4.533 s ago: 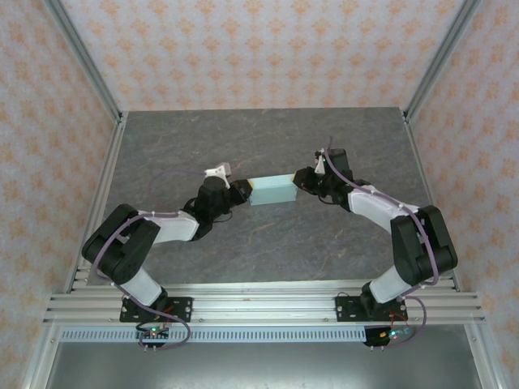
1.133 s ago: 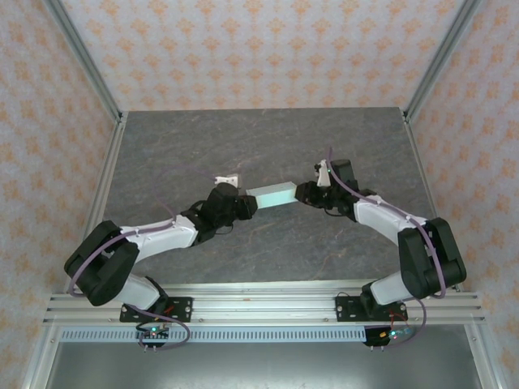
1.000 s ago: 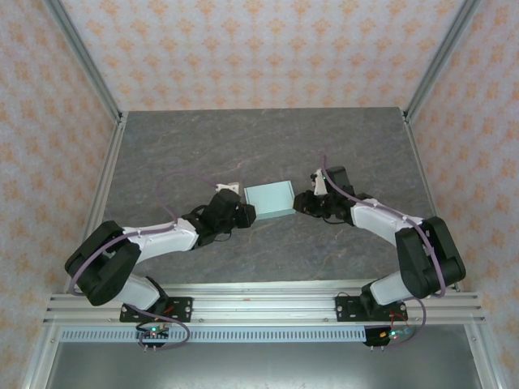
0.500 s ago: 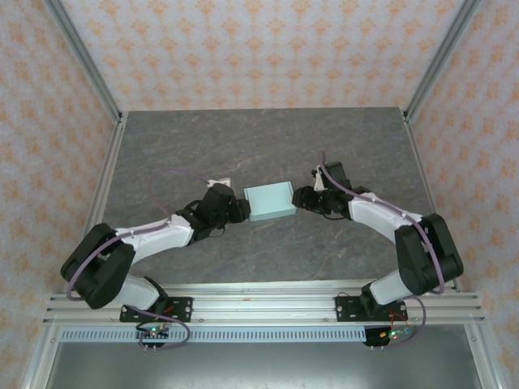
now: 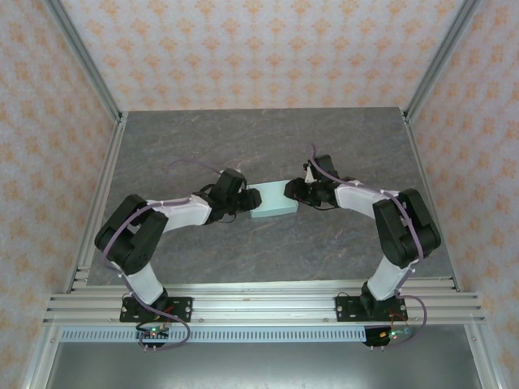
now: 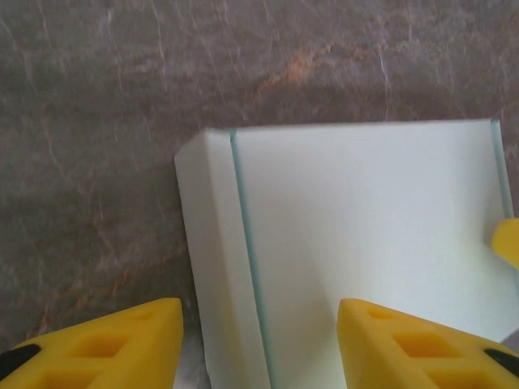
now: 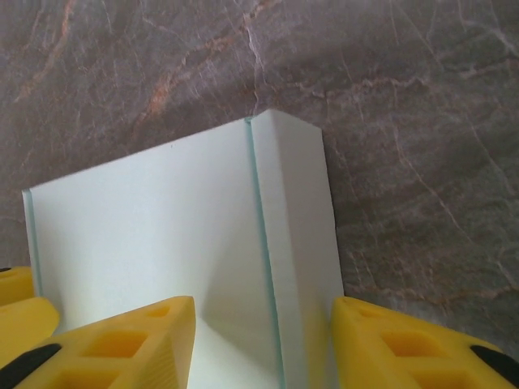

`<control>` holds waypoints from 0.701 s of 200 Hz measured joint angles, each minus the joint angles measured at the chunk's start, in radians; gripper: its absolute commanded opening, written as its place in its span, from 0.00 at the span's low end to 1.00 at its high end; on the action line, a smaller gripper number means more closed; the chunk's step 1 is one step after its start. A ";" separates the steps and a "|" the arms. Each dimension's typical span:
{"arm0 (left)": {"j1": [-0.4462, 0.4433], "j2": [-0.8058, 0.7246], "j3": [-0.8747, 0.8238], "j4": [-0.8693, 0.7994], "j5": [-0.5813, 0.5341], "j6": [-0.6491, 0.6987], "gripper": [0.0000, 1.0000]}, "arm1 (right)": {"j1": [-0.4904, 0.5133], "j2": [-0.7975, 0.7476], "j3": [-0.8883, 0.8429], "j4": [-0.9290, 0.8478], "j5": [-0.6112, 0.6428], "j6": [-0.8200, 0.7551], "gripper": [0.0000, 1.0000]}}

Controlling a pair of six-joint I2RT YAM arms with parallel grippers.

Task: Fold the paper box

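as the paper box (image 5: 274, 200) lies flat on the grey stone-look worktop (image 5: 203, 146), closed up into a shallow pale mint rectangle, both arms reach in to it from opposite ends. the left hand (image 5: 247, 201) sits at the box's left end, its yellow fingers (image 6: 105, 348) spread and released. one finger is out over bare worktop just beside the box's end wall and the other is above the box's top face, so the folded end edge lies in the gap between them. the right hand (image 5: 294, 191) mirrors this at the box's right end, likewise unclenched, its fingers (image 7: 405, 348) straddling that end's fold line; neither hand is seen pinching the card. the box's longer axis appears to run from one hand to the other, slightly skewed, and both hands are about equally close to it. judging by this, the folding looks nearly or wholly done. any coming move, whether a squeeze on an end wall or a backing away, turns on that axis, with the box lying straight ahead of both sets of fingers. thin card like this would likely dent under a hard pinch.
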 measured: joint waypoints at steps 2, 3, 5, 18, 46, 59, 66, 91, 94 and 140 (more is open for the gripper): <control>0.003 0.004 0.005 0.000 0.002 0.000 0.53 | 0.000 0.003 0.005 0.002 0.000 0.005 0.45; 0.005 0.007 0.008 0.000 0.003 0.000 0.53 | 0.000 0.005 0.007 0.002 0.001 0.005 0.45; 0.007 0.011 0.013 0.000 0.004 0.001 0.53 | 0.000 0.010 0.013 0.003 0.003 0.006 0.45; 0.026 0.046 0.056 -0.005 0.008 0.004 0.53 | 0.000 0.038 0.055 0.008 0.013 0.015 0.45; 0.066 0.131 0.179 -0.044 0.004 0.031 0.53 | -0.003 0.121 0.175 0.007 0.059 0.029 0.45; 0.084 0.166 0.231 -0.059 0.004 0.042 0.53 | -0.009 0.156 0.221 0.007 0.074 0.034 0.45; 0.095 0.185 0.261 -0.070 0.005 0.051 0.53 | -0.012 0.171 0.240 0.006 0.080 0.037 0.45; 0.123 0.232 0.344 -0.103 0.004 0.082 0.55 | -0.021 0.193 0.274 -0.014 0.105 0.035 0.48; 0.126 0.234 0.349 -0.107 0.003 0.085 0.55 | -0.023 0.193 0.275 -0.019 0.110 0.032 0.48; 0.162 0.183 0.351 -0.173 -0.066 0.174 0.60 | -0.057 0.106 0.278 -0.125 0.244 -0.056 0.51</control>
